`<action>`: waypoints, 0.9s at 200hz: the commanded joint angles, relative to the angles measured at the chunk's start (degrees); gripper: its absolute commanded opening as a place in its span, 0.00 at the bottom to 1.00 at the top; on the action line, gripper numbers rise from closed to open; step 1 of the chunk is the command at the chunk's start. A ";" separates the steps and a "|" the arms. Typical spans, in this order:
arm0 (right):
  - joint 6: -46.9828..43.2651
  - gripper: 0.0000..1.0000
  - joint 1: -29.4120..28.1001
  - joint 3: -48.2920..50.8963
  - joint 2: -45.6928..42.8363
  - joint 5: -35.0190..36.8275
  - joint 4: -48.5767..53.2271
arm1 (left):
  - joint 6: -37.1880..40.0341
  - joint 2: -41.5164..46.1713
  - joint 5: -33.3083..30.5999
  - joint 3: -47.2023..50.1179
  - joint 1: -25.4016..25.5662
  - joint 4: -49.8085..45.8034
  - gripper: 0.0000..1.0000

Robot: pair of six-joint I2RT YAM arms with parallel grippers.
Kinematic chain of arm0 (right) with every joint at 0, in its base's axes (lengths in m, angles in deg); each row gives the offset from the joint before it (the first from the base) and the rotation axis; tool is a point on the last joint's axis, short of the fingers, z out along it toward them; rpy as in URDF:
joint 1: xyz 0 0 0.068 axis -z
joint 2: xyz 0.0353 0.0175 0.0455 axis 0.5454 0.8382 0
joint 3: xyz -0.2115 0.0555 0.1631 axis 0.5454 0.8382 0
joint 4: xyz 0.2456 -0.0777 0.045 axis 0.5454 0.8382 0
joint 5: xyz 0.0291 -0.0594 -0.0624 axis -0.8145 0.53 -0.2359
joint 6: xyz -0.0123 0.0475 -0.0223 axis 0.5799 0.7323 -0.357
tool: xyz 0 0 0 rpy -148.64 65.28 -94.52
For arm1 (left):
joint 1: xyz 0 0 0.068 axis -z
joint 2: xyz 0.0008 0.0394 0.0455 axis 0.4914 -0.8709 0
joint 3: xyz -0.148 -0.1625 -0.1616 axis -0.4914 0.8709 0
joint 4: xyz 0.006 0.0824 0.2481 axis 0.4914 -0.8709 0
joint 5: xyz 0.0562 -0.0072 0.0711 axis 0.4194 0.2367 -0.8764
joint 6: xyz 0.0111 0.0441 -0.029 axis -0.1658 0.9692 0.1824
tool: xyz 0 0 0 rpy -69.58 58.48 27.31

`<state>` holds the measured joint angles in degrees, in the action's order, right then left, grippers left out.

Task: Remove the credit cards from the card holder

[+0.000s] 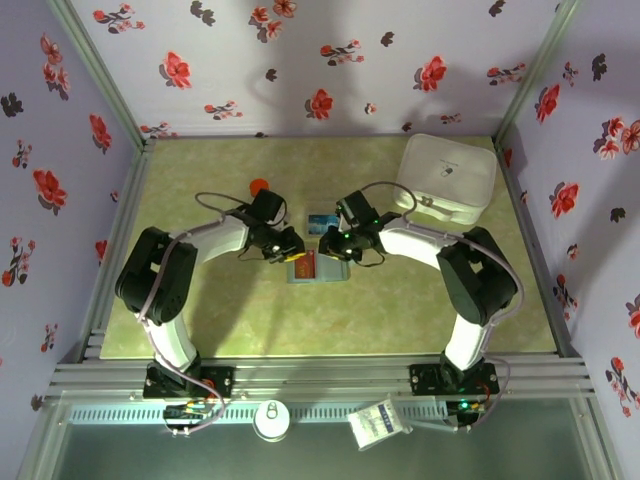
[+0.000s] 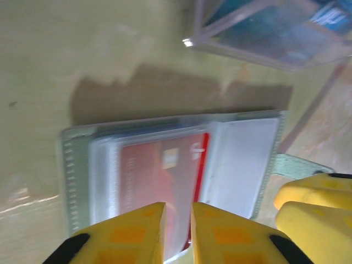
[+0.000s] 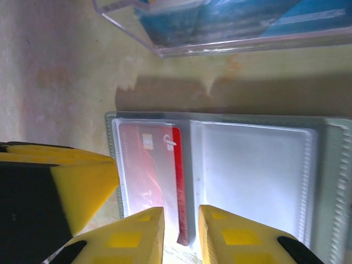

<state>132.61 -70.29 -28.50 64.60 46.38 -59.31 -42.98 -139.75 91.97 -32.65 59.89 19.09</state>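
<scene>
Two jaw pairs nearly together over red card, not pinching; we move both grippers above card holder.

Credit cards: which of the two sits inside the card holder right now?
The red card, under a clear pocket of the grey card holder. The light blue card lies apart, beyond the holder, seen through the clear box.

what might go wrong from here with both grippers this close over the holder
The left gripper and right gripper crowd one edge of the card holder, so they may collide. The red card lies under a clear sleeve; a pinch might catch the sleeve and drag the holder into the nearby clear box.
</scene>
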 commanded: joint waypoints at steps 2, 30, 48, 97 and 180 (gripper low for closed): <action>1.26 0.25 -1.23 -2.40 2.53 -1.37 -0.36 | 1.51 2.26 0.54 2.21 -0.88 0.96 0.15; 2.10 0.25 -1.95 -2.94 4.66 -2.36 -1.75 | 2.12 1.42 0.47 3.22 -1.43 1.22 0.08; 2.46 0.25 -2.14 -3.12 5.69 -2.97 -2.20 | 2.54 0.56 0.10 3.48 -1.61 1.17 0.06; 2.79 0.22 -2.31 -3.25 7.03 -4.09 -3.34 | 3.51 -1.59 -0.51 3.16 -2.20 0.78 0.04; 2.55 0.18 -2.32 -4.11 9.21 -4.64 -3.76 | 4.69 -2.73 -1.38 1.99 -2.59 -0.89 0.02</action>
<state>134.53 -72.12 -31.34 72.34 42.49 -62.70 -39.96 -140.89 91.89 -29.98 57.86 20.25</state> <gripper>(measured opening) 0.174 0.051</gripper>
